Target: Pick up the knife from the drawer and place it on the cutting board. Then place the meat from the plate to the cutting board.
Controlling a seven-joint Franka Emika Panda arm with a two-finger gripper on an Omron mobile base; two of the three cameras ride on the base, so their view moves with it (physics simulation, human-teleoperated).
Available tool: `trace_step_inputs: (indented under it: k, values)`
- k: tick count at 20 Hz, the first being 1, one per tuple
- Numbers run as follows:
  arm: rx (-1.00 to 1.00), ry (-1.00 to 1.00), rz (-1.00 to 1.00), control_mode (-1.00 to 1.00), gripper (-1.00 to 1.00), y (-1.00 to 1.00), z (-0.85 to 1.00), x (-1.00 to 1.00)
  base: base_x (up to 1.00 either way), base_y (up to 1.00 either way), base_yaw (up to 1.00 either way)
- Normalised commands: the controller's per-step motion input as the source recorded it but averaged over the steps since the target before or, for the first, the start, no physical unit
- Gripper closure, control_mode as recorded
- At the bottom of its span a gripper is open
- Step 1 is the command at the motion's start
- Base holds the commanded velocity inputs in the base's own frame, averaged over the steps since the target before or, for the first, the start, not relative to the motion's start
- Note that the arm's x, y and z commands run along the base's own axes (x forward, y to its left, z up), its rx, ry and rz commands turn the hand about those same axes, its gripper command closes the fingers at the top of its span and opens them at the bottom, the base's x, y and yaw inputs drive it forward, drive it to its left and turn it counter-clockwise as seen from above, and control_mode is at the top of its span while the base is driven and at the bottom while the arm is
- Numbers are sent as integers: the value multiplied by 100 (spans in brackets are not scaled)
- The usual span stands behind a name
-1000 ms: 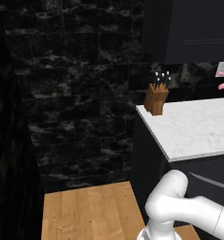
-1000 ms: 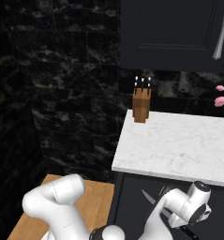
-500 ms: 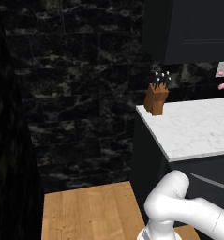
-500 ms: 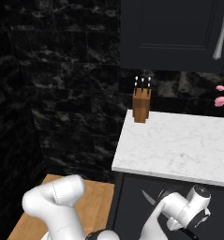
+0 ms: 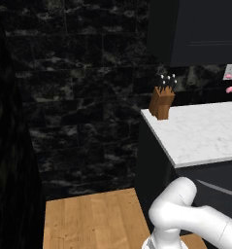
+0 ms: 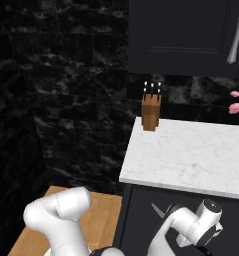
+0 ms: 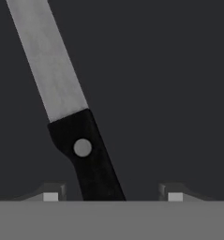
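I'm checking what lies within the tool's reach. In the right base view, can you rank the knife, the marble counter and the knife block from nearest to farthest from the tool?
1. The knife: its blade tip pokes out just left of the tool, below the counter.
2. The marble counter: directly above the tool.
3. The knife block: at the counter's far left corner, against the wall.

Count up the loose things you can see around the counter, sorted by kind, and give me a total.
Kitchen knife, lying between the gripper tips: 1
Knife block on the marble counter: 1
Pink flowers at the counter's far end: 1 bunch
Total: 3
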Motion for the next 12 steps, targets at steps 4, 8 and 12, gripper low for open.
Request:
trace_step_inputs:
  k: [4, 8, 12]
  values:
    - [0, 0, 0, -100, 100, 3, -3, 0, 0, 0, 0]
    - [0, 1, 0, -100, 100, 3, -1, 0, 0, 0, 0]
    - [0, 0, 0, -100, 100, 0, 4, 0, 0, 0, 0]
